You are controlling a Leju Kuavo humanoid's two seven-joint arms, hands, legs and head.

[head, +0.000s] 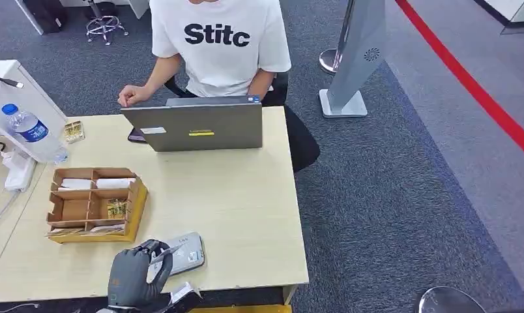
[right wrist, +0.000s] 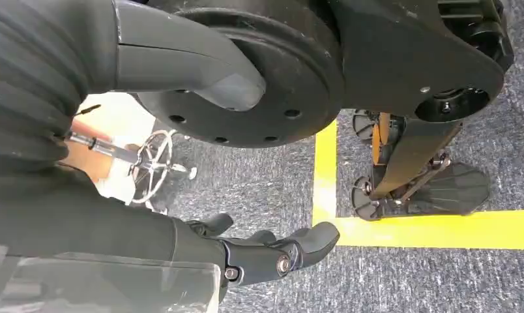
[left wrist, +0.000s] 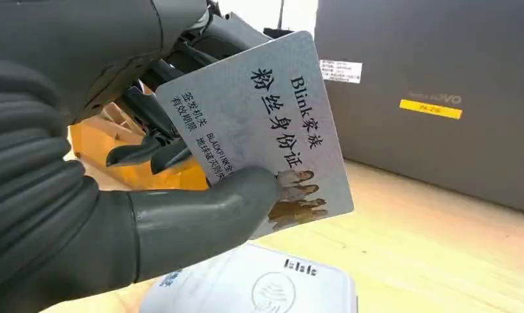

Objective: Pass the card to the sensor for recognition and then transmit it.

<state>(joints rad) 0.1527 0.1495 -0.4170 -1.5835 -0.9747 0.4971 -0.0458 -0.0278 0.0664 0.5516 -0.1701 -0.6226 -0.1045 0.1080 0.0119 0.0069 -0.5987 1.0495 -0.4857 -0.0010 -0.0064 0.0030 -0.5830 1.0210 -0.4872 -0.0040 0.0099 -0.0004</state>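
Left hand [head: 137, 274] at near edge of bench [head: 246, 215], pinching card [left wrist: 259, 124] between thumb and fingers [left wrist: 148, 151], card tilted, printed face toward wrist camera. Card held just above sensor [head: 184, 253], a flat grey reader lying near the near edge; contact between card and reader: cannot tell. Right hand [right wrist: 272, 254] hanging low over grey carpet [right wrist: 442, 280] beside yellow floor tape [right wrist: 435, 229], fingers loosely curled and apart, nothing held. Wooden organiser [head: 95, 203] toward left edge of bench, beyond the hand, compartments holding small white and printed items. Laptop [head: 197, 125] at far edge, lid back facing robot. Person [head: 214, 45] in white T-shirt seated behind far edge, one hand [head: 132, 96] resting at far-left corner. Water bottle [head: 32, 134] standing at left edge, beside white box [head: 15, 91]. Grey stand [head: 357, 59] on carpet past far-right corner; red barrier belt [head: 468, 81] further right.
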